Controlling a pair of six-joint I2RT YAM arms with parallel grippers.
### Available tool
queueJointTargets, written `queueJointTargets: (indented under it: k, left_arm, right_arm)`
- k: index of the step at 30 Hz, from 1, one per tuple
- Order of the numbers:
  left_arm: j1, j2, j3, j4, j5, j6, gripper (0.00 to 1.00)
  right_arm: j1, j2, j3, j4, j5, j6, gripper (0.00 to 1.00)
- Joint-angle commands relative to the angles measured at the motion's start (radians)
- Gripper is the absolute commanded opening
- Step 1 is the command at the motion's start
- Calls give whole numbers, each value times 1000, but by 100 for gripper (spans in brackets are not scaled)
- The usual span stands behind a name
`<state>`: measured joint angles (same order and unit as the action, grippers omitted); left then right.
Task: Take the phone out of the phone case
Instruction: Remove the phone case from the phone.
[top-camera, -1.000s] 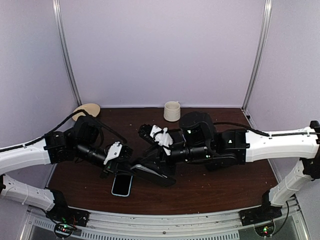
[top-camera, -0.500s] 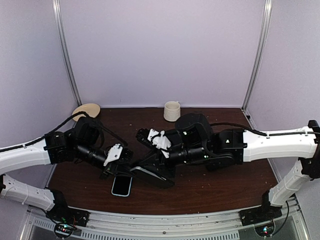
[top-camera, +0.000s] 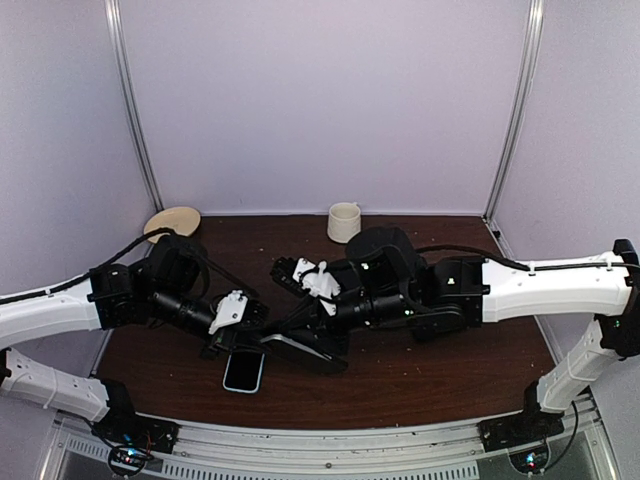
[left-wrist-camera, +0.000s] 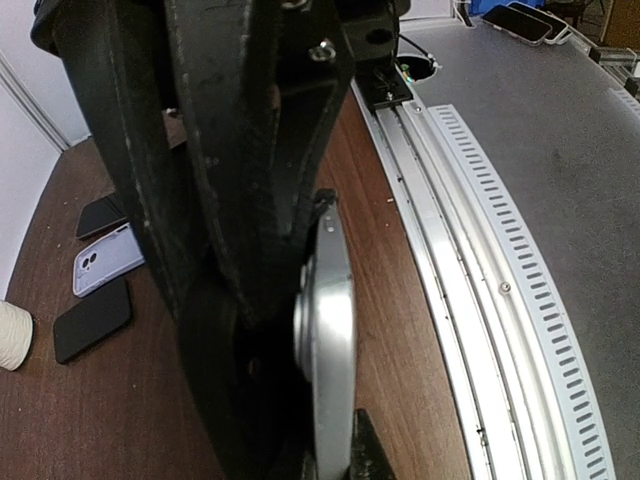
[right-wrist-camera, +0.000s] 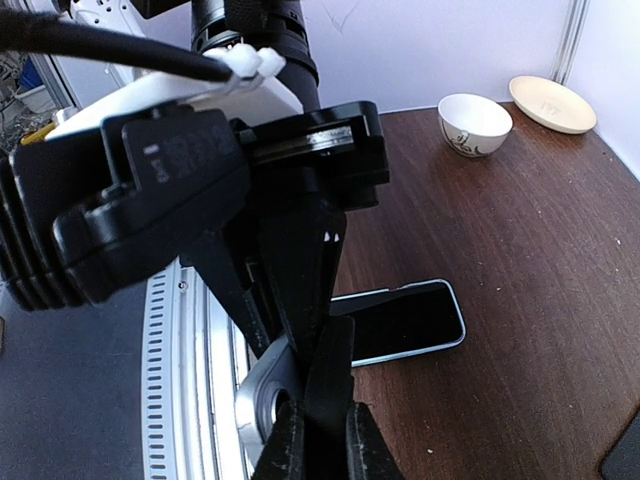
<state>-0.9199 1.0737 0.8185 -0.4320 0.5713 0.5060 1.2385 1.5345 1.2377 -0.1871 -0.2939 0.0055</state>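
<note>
Just above the near middle of the table (top-camera: 450, 372), the phone case (top-camera: 300, 352) hangs tilted in the air, a dark flat slab with a paler rim; from the left wrist its edge shows silvery grey and rounded. Whether it is full or empty cannot be told. The left gripper (top-camera: 248, 333) has its fingers pressed together on one end of the phone case, and the right gripper (top-camera: 303, 328) pinches the other end, its fingers tight on the thin dark edge. Right below, a blue-rimmed phone (top-camera: 243, 371) lies flat on the wood, dark screen up. The table is dark brown wood, dotted with pale crumbs, with a slotted metal rail (top-camera: 300, 455) along its near edge. A cream cup (top-camera: 343, 222) stands by the back wall, a tan plate (top-camera: 172, 221) in the back left corner. Pale lilac walls (top-camera: 320, 100) close the space in, with a metal post (top-camera: 516, 110) in each back corner.
</note>
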Motion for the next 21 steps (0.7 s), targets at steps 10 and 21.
queueJointTargets:
  k: [10, 21]
  left_arm:
    - [-1, -41, 33, 151, -89, 9, 0]
    - [1, -45, 36, 152, -168, 8, 0]
  right_arm:
    - [18, -11, -32, -66, -21, 23, 0]
    - [19, -46, -66, -87, -6, 19, 0]
